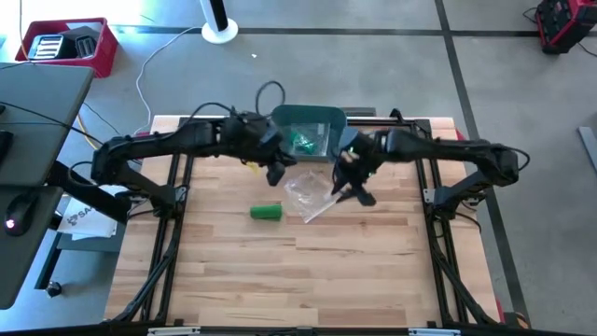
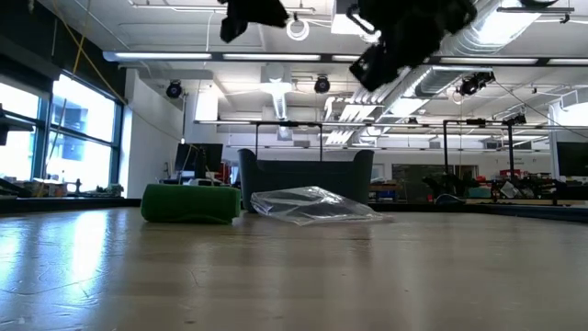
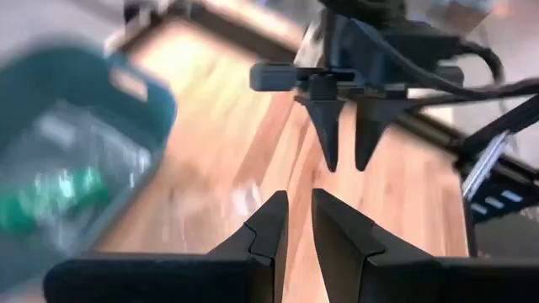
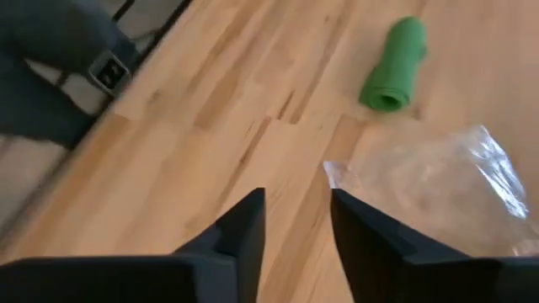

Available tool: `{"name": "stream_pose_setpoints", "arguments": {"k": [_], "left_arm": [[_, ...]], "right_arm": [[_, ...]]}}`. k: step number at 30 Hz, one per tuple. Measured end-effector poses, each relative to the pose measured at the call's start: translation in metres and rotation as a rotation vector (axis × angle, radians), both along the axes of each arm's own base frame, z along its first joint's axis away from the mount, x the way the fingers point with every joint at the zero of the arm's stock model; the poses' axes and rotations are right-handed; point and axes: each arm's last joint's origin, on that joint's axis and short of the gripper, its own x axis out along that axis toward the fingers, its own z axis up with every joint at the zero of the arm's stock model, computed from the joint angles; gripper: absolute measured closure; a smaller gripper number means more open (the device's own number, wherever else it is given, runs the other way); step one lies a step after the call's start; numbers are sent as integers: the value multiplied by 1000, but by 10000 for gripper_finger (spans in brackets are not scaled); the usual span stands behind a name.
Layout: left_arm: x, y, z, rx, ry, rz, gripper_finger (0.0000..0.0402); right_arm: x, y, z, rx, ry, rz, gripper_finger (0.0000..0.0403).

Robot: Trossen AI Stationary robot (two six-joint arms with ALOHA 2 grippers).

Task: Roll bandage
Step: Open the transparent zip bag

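On the table left of the bag [image 1: 308,196], my green roll [image 1: 266,213] looks soft and light, best pinched across its middle; both grippers hover slightly parted, empty.

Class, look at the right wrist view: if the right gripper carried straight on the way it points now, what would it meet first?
Most likely the bare wooden table. The right gripper, fingers apart and empty, aims at bare boards; the clear plastic bag lies just to one side and the green bandage roll farther off. Depth is uncertain.
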Motion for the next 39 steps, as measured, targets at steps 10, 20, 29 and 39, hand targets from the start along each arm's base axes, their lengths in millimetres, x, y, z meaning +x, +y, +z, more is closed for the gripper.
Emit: {"name": "stream_pose_setpoints", "arguments": {"k": [10,20,29,39], "left_arm": [[23,1,-34,-139,138,-43,351],[25,-1,-37,-176,143,-90,351],[24,-9,-31,-227,112,-148,355],[-11,-25,28,45,-174,26,394]], "right_arm": [[3,16,-124,-190,-175,40,261],[28,23,-181,-361,-74,62,279],[46,20,-167,-369,5,-4,393],[58,-27,-32,-192,-90,-78,402]]}}
